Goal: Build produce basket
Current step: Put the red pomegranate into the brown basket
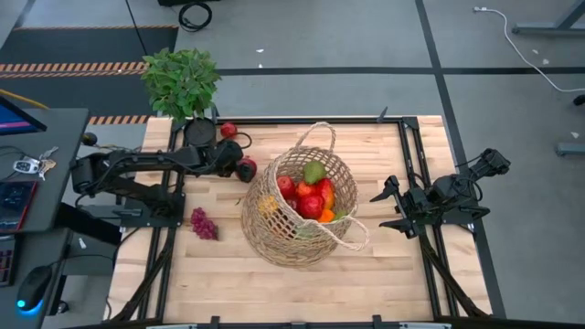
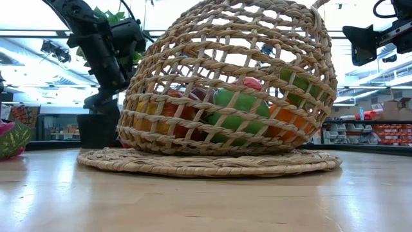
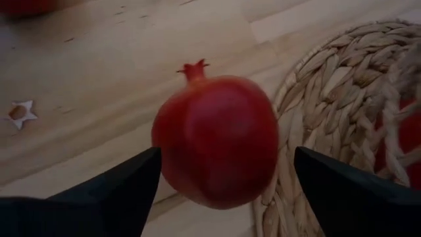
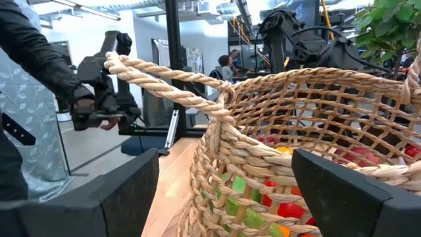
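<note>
Wicker basket (image 2: 232,84) fills the low view, standing mid-desk (image 1: 366,274) and holding red, green and orange produce (image 1: 311,194). Just beside its left wall, the left end effector (image 3: 220,191) stands spread wide around a red pomegranate (image 3: 216,138) without pinching it. Well right of the basket, the right end effector (image 1: 388,206) waits, fingers apart, empty. Purple grapes (image 1: 203,223) lie left.

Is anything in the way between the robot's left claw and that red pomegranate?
No. The left gripper is open, and the pomegranate sits right between its fingers. The basket stands just beside it.
</note>
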